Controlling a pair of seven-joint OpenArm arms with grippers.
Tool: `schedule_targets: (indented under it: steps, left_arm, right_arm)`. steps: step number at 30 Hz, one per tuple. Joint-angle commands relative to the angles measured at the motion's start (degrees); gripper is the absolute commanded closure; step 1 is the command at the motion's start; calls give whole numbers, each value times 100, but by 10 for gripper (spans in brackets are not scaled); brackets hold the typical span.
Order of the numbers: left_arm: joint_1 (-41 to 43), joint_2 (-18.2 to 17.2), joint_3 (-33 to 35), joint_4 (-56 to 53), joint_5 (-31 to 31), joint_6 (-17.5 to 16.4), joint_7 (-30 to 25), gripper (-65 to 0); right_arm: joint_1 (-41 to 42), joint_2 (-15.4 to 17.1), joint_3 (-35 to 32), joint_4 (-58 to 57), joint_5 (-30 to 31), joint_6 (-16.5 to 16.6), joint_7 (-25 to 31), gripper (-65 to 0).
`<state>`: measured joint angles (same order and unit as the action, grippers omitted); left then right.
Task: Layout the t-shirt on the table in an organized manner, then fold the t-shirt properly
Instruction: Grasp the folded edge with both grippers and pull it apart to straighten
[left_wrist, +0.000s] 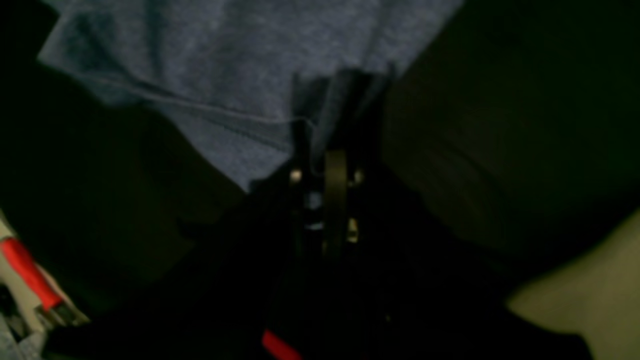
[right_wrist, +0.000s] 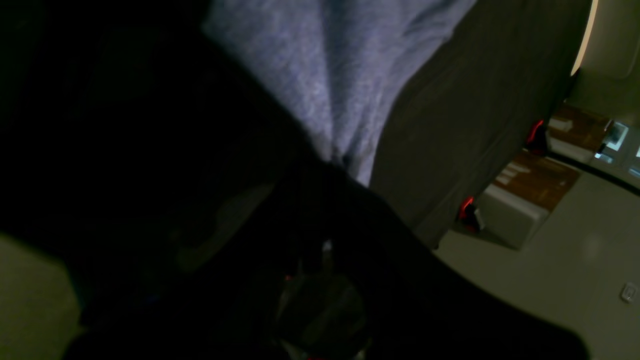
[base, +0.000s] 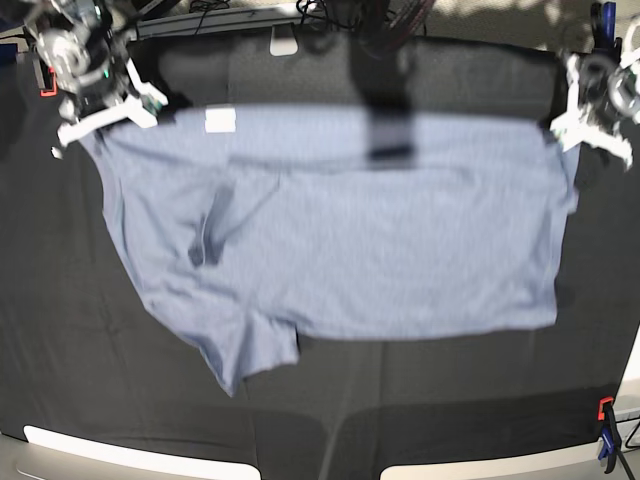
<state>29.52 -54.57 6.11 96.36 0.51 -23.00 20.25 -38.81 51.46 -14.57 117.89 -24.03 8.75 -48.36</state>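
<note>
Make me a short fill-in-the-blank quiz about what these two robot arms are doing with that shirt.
1. The t-shirt is held up by ____ grippers, one at each top corner.
2. The table is covered in ____ cloth.
3. The left gripper is ____ on the shirt's edge.
4. The clamp at the table's near edge on the picture's right is orange and ____.

Missing words: two; black; shut; blue

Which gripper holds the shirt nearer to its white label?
The right gripper, on the base view's left: the white label on the light blue-grey t-shirt lies near it, far from the left gripper.
</note>
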Motion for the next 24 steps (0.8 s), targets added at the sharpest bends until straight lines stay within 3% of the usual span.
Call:
schedule_targets:
  steps: [1, 9, 24]
  left_arm:
    - [83, -195, -50, 173, 46, 55, 66, 0]
    - [527, -372, -50, 490, 44, 52, 243, 0]
    - [966, -372, -50, 820, 92, 50, 374, 0]
  right_arm:
    - [-107, 109, 131, 179, -122, -83, -74, 0]
    - [-776, 107, 332, 496, -131, -85, -76, 0]
    - [-1001, 59, 332, 501, -129, -107, -227, 0]
